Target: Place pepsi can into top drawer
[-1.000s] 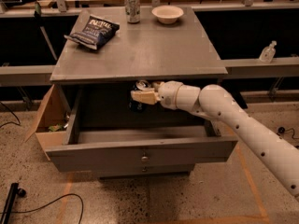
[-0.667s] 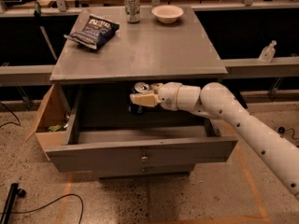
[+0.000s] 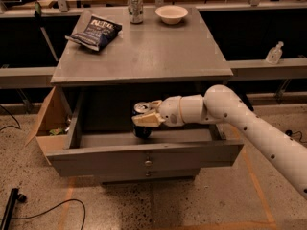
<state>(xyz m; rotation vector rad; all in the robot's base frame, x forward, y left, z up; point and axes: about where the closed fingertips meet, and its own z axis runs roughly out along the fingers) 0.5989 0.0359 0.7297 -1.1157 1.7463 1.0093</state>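
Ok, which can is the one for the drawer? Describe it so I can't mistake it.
Find the grey cabinet; its top drawer is pulled open. Inside it, the gripper is shut on the pepsi can: dark navy with a silver top, unlike the pale silver-green can standing on the cabinet's top beside the bowl.

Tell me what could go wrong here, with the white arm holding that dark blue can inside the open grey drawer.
1. The two-finger gripper grips the dark navy pepsi can near its silver top, inside the wide grey top drawer. Whether the can touches the drawer floor is unclear; released too high, it might tip over.
2. The white arm reaches in just beneath the flat grey cabinet top; rising before backing out could knock it against that edge.
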